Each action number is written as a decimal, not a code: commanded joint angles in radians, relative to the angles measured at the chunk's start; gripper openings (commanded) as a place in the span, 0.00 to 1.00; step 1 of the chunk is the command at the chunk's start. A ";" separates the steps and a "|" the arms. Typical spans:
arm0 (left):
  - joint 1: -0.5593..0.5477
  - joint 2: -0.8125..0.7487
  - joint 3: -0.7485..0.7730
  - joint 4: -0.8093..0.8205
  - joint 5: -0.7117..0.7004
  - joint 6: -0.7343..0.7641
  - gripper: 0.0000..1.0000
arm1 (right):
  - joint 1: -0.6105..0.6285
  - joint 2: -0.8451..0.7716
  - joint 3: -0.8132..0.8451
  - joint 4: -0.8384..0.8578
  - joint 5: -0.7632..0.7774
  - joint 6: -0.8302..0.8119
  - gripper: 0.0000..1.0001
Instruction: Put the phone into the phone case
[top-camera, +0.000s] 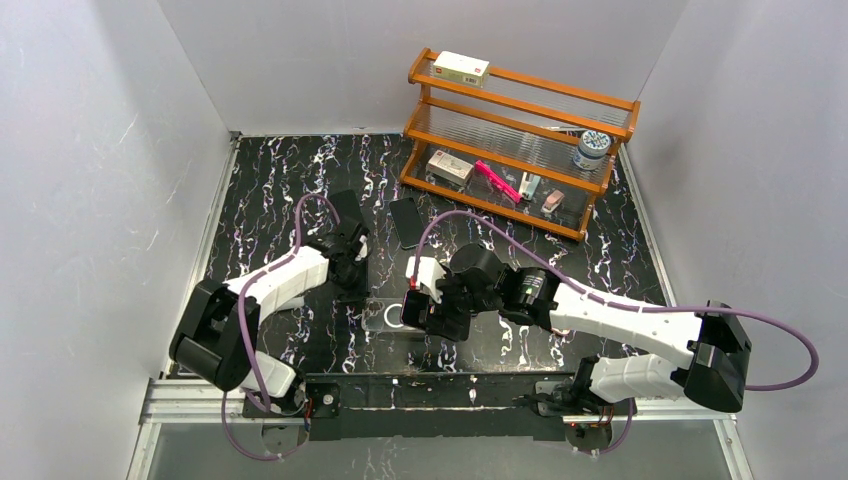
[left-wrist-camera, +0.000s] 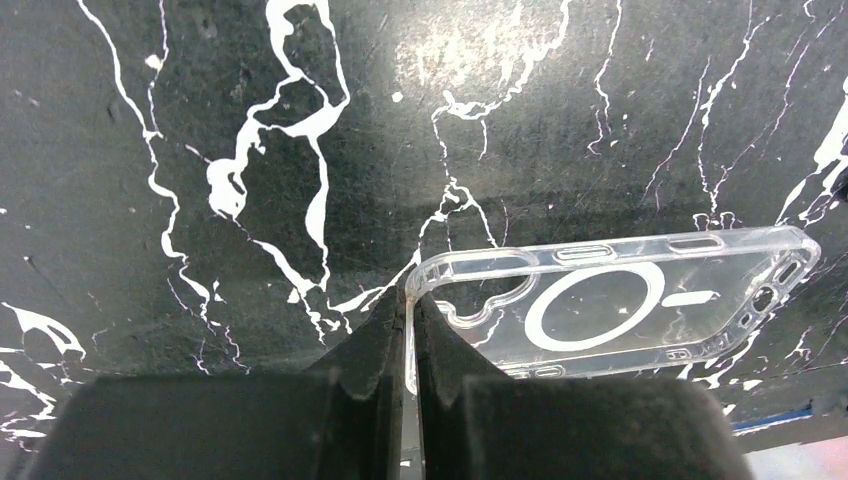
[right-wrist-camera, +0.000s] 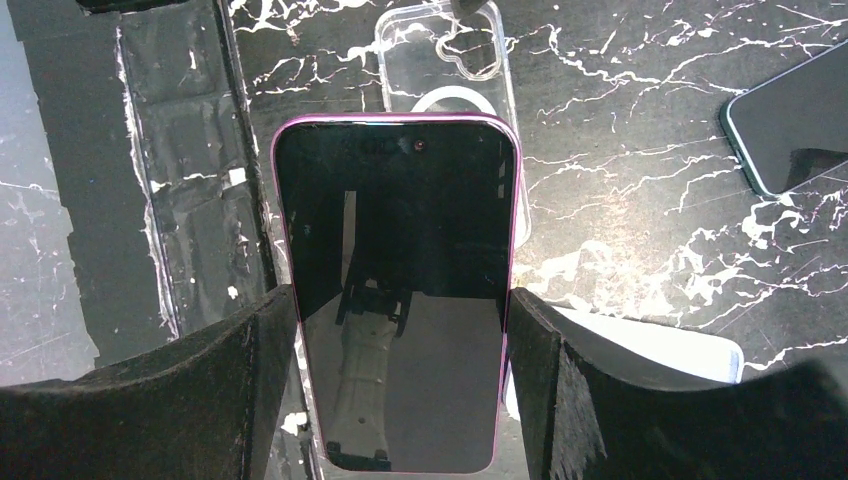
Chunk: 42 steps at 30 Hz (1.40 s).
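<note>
The phone (right-wrist-camera: 395, 230), dark screen up with a pink rim, is held by its long sides between the fingers of my right gripper (right-wrist-camera: 400, 300), well above the table. The clear phone case (right-wrist-camera: 440, 60), with a white ring on its back, lies just beyond the phone's top end. In the left wrist view the case (left-wrist-camera: 610, 305) lies open side up, and my left gripper (left-wrist-camera: 412, 298) is shut on its end wall by the camera cutout. In the top view the case (top-camera: 385, 318) lies between my left gripper (top-camera: 355, 283) and my right gripper (top-camera: 428, 312).
A second dark phone (top-camera: 405, 221) lies further back on the black marble table; it also shows in the right wrist view (right-wrist-camera: 795, 115). A wooden shelf rack (top-camera: 520, 140) with small items stands at the back right. A white flat object (right-wrist-camera: 650, 350) lies under my right finger.
</note>
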 joint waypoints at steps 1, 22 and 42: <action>-0.002 0.029 0.043 -0.057 0.028 0.099 0.01 | -0.001 -0.003 0.001 0.101 -0.029 0.013 0.53; 0.433 -0.183 0.026 0.035 0.311 -0.029 0.77 | -0.001 0.258 0.082 0.371 -0.113 -0.045 0.53; 0.560 -0.283 -0.076 0.078 0.381 0.020 0.96 | -0.020 0.401 0.044 0.664 -0.180 -0.067 0.52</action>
